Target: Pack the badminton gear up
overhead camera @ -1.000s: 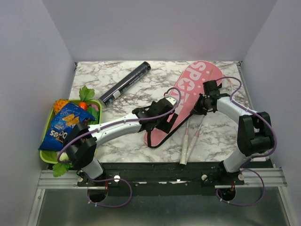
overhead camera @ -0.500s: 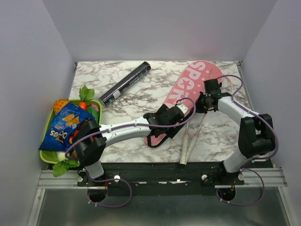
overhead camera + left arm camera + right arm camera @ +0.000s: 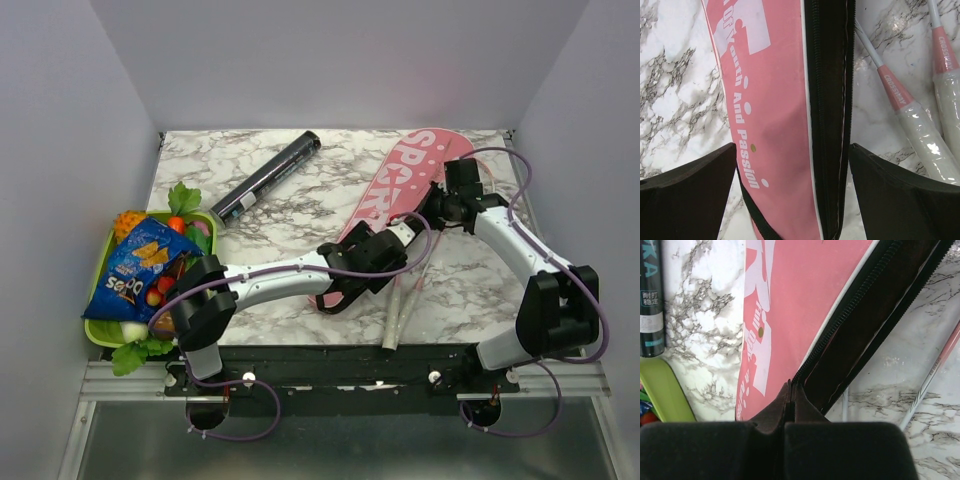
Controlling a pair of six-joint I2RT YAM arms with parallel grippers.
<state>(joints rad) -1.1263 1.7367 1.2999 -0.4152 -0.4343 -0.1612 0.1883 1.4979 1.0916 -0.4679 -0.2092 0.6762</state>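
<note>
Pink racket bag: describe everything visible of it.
The pink racket bag looks like fabric, racket-shaped, with white lettering and a black zip edge gaping open. It lies diagonal on the marble table, zip edge held up, wide end far. The right end effector pinches the zip edge; the left end effector is open astride its narrow end. Two rackets lie beside it.

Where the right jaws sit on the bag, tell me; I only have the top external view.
Observer: The right wrist view shows the right jaws shut, pinching the pink bag at its black zipper edge.
Operator: Now report the left jaws.
Observer: In the left wrist view the left jaws are open, straddling the bag's narrow end with nothing pinched.
Operator: Read me the racket lettering.
Observer: The two rackets beside the bag both read "CROSSWAY" on their pink collars.
</note>
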